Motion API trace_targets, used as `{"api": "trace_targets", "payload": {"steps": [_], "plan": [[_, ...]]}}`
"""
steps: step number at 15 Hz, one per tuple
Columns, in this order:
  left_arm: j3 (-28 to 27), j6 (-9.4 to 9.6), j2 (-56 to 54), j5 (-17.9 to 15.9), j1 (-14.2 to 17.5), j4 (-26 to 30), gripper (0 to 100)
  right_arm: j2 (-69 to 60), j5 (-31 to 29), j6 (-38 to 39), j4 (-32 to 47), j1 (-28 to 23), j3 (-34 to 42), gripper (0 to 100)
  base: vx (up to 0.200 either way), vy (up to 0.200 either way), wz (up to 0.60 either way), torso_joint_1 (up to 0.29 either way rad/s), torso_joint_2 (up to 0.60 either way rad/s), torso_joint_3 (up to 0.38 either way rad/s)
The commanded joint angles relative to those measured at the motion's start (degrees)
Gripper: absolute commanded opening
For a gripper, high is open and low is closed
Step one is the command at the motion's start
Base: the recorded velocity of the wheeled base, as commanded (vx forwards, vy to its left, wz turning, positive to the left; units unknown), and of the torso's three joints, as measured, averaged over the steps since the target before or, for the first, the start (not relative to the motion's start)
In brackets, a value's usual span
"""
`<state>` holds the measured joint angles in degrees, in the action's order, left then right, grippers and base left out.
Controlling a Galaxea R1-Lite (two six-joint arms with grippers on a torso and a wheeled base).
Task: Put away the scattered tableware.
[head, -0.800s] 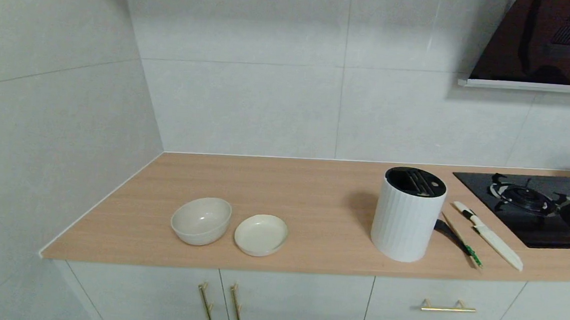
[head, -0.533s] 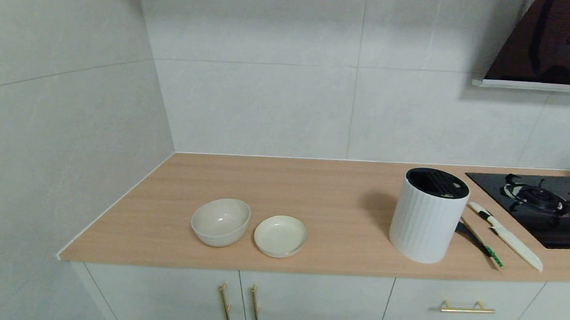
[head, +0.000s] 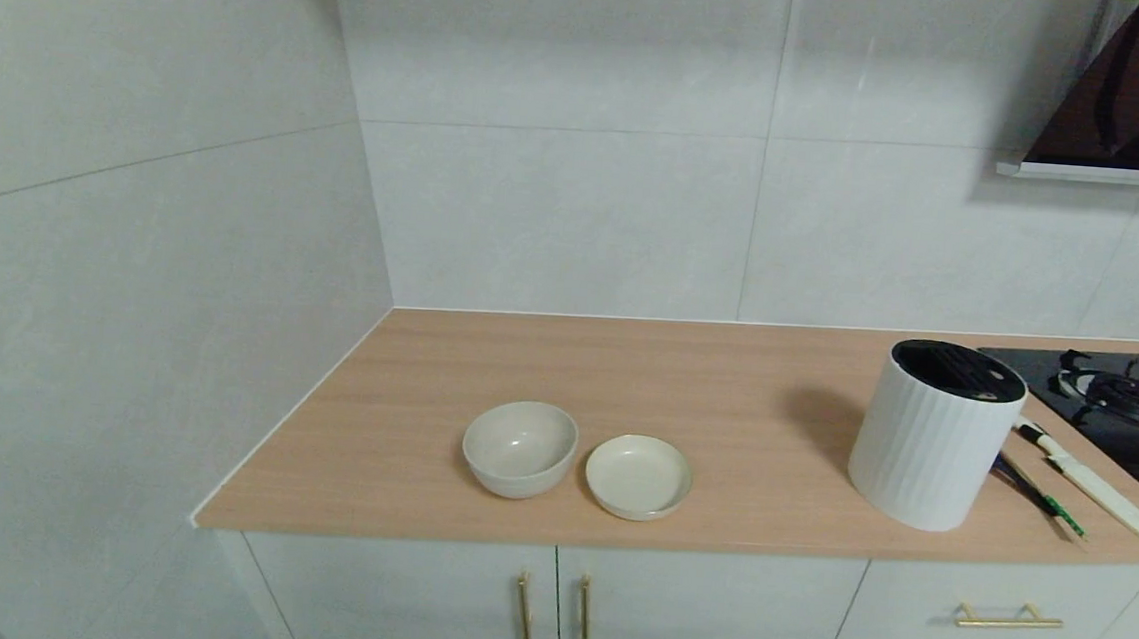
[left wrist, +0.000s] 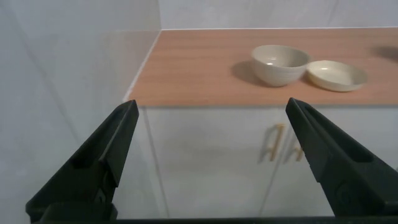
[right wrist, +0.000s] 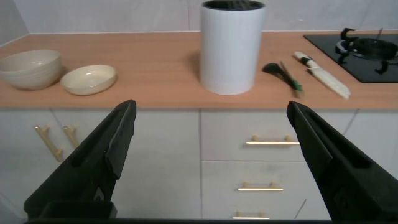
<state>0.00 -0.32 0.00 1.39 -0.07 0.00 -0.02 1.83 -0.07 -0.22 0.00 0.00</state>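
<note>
A cream bowl (head: 519,447) and a shallow cream dish (head: 639,477) sit side by side near the front of the wooden counter (head: 625,384). To their right stands a white ribbed holder (head: 932,435) with a black slotted top. Beyond it lie a white knife (head: 1085,479), chopsticks (head: 1048,498) and a dark utensil. My left gripper (left wrist: 208,146) is open, below counter height, facing the bowl (left wrist: 280,63) and dish (left wrist: 336,74). My right gripper (right wrist: 211,149) is open too, in front of the drawers, facing the holder (right wrist: 231,46), the dish (right wrist: 90,78) and the knife (right wrist: 323,74).
A black gas hob (head: 1125,408) is set into the counter at the right under a dark hood (head: 1136,99). Tiled walls close the left side and the back. White cabinet doors (head: 549,609) and drawers (head: 1000,615) with gold handles lie below the counter.
The whole head view has shifted, so the camera has moved left. The bowl, dish, holder and knife keep their places on the counter.
</note>
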Motion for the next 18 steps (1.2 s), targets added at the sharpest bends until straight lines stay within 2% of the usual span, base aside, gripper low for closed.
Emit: {"api": "trace_targets", "payload": {"steps": [1,14,18], "plan": [[0.0,-0.03,0.0,0.0,0.0,0.0,100,0.0,0.0,0.0,0.0,0.0,0.0,100,0.0,0.0,0.0,0.0,0.0,0.0],[0.0,0.23,0.0,0.0,0.0,0.0,100,0.0,0.0,-0.2,0.0,0.0,0.0,100,0.0,0.0,0.0,0.0,0.0,0.0],[0.0,0.23,0.0,-0.1,0.0,0.0,100,0.0,0.0,-0.1,0.0,0.0,0.0,100,0.0,0.0,0.0,-0.134,0.28,0.16]]}}
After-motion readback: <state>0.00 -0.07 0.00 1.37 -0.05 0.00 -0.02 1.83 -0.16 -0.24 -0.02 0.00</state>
